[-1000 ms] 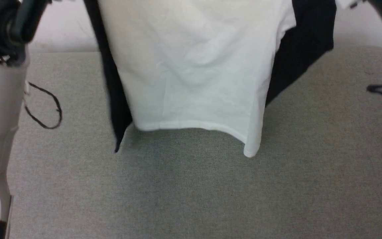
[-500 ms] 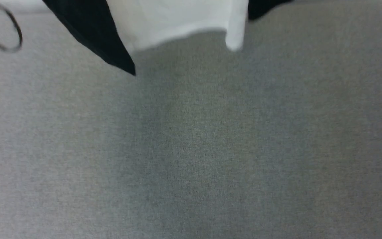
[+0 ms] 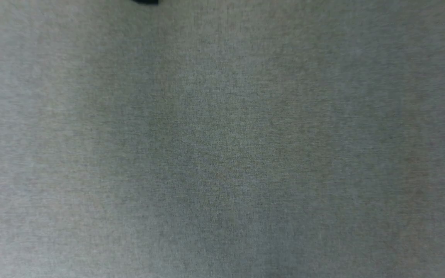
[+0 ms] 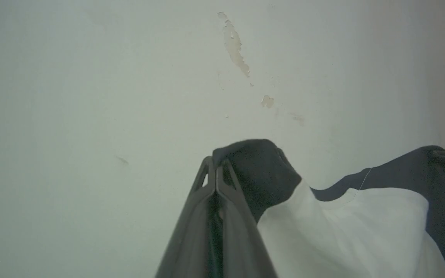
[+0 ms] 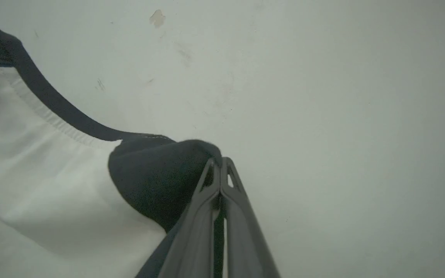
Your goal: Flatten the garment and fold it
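Garment [image 4: 342, 231] is held up against a pale, chipped wall [image 4: 91, 77] — white body soft and lightly creased, sleeves and neckband black, pale stitching seen along the collar seam. Left gripper [image 4: 215, 166] is pressed closed on bunched black shoulder cloth; right gripper [image 5: 220, 166] is likewise clamped on the opposite shoulder. Grey woven surface [image 3: 222, 154] is seen from the head — flat, fine-grained.

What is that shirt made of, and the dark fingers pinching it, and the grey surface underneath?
The garment looks like a soft knit, cotton-type fabric: it drapes, bunches, and shows stitched seams. The fingers seem to be matte moulded plastic, dark grey, with cut-out slots. The grey surface looks like matte woven or felted cloth, finely flecked.
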